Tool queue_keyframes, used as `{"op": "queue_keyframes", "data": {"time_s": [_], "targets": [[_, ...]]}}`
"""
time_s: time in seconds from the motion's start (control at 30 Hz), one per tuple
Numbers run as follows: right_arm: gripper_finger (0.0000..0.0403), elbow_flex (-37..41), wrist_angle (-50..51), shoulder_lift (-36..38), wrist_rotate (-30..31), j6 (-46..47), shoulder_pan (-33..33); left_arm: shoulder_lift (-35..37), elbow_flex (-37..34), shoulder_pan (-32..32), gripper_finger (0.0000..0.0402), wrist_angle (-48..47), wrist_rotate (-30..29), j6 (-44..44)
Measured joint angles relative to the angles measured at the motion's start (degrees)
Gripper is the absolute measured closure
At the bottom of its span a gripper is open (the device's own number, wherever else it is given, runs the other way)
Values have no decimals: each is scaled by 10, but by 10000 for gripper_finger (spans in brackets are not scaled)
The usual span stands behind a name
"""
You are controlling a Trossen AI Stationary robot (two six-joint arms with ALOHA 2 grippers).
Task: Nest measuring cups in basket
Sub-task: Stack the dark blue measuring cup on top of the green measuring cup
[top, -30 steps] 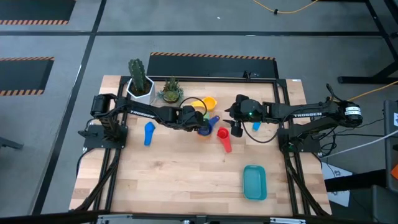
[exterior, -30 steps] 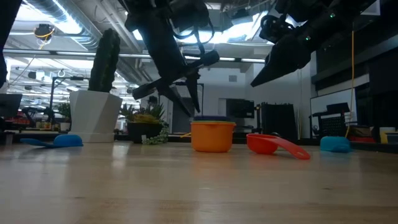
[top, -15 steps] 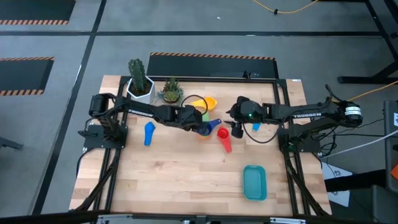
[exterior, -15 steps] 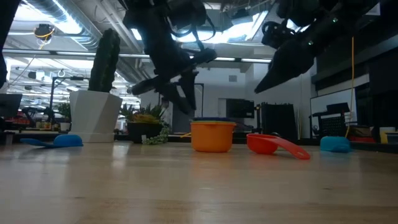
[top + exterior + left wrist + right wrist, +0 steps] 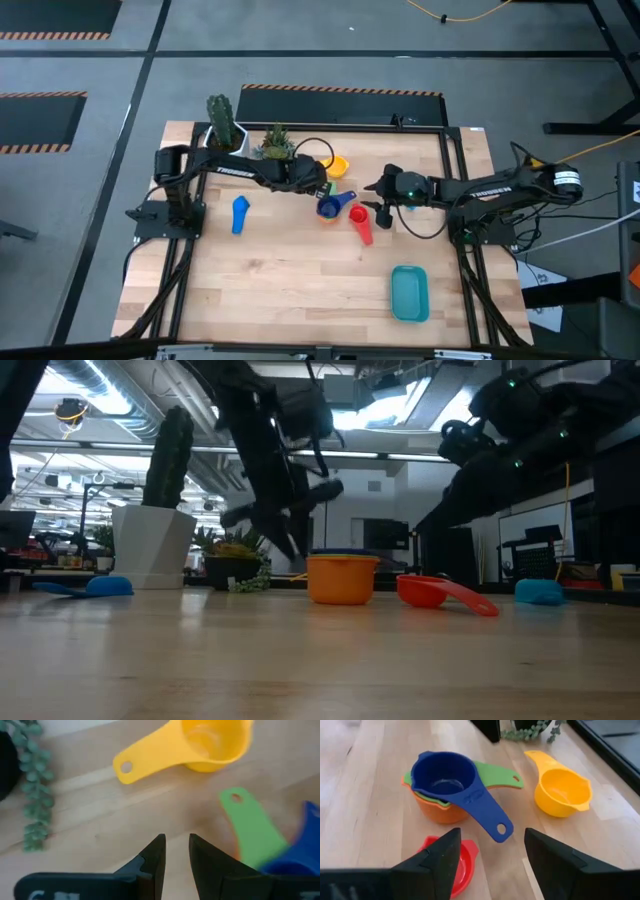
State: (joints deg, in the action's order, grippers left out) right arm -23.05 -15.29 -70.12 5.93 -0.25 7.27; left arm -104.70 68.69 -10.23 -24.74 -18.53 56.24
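The dark blue cup sits in the green cup, which sits in the orange cup, all standing on the table mid-way. The yellow cup stands just beyond the stack, and the red cup lies to its right. A blue cup lies to the left. The teal basket sits near the right front. My left gripper hovers between the stack and the yellow cup, open by a narrow gap. My right gripper is partly open above the red cup.
A white pot with a cactus and a small trailing plant stand at the far edge behind my left arm. A light blue piece lies at the right in the low view. Bare wood stretches across the near half of the table.
My left gripper has drawn back from the stacked cups toward the far edge, leaving the dark blue cup resting in the stack. My right gripper has shifted slightly toward the near edge, closer to the red cup. The cups have stayed in place.
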Motion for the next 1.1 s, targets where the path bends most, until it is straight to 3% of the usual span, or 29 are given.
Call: {"op": "queue_keyframes", "data": {"time_s": [0.17,0.5,0.87,1.1], "targets": [[178,34,-67,-23,0,-1,1,-29,0,-11,323,35,23,-14],[178,34,-201,-140,5,-34,11,-69,-1,-11,324,109,68,-14],[178,-71,-205,-273,-6,-34,37,-68,0,-9,324,153,101,-36],[178,-100,-170,-283,-43,-46,36,-68,0,-10,324,143,106,-50]]}}
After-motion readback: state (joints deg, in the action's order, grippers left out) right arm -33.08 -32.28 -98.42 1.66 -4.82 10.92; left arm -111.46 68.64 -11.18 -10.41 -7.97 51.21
